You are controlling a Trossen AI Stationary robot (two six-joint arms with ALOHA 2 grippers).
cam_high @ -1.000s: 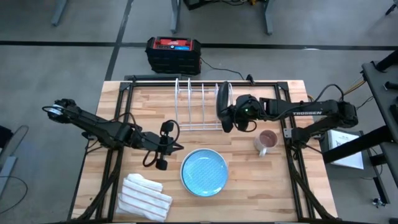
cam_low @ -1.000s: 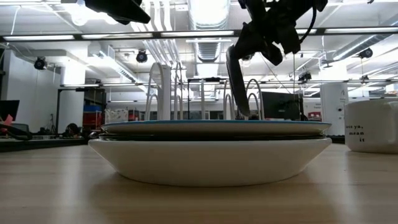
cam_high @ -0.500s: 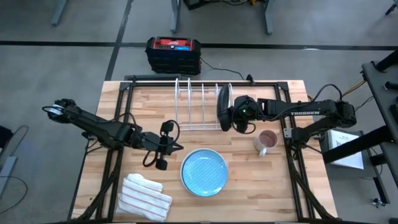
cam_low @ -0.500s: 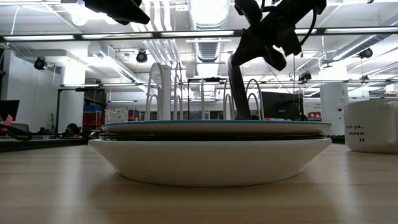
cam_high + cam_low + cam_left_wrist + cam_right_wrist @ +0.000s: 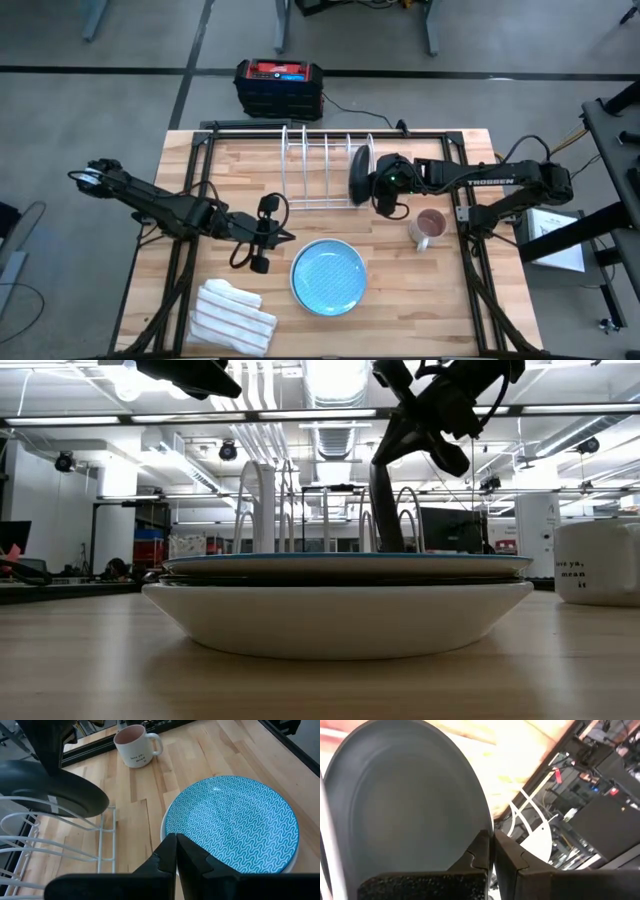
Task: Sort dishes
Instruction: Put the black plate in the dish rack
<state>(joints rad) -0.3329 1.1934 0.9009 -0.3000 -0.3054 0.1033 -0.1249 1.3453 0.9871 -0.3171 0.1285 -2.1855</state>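
My right gripper (image 5: 372,186) is shut on the dark blue-grey dish (image 5: 356,177), which stands on edge among the wires of the rack (image 5: 318,170) at the table's far middle. In the low view the dish (image 5: 383,510) is nearly upright, its lower edge hidden behind the stack. The light blue dish (image 5: 328,276) lies on top of a white dish (image 5: 340,615) at the near middle. The red dish does not show. My left gripper (image 5: 262,236) is shut and empty, left of the stack. My right gripper pinches the dark dish's rim (image 5: 482,820) between its two fingers, on the upper part of the edge that faces the table's right. The fingers slant down from the right. The dish stands nearly upright below them inside the rack.
A white mug (image 5: 428,228) stands right of the rack. A folded striped cloth (image 5: 235,315) lies at the near left corner. A black and red box (image 5: 279,84) sits on the floor beyond the far edge. Bare wood lies between the rack and the stack.
My right gripper has gone down toward the rack with the dark dish, still shut on it. The dish has tipped from a slant to nearly upright and sunk lower among the rack's wires.
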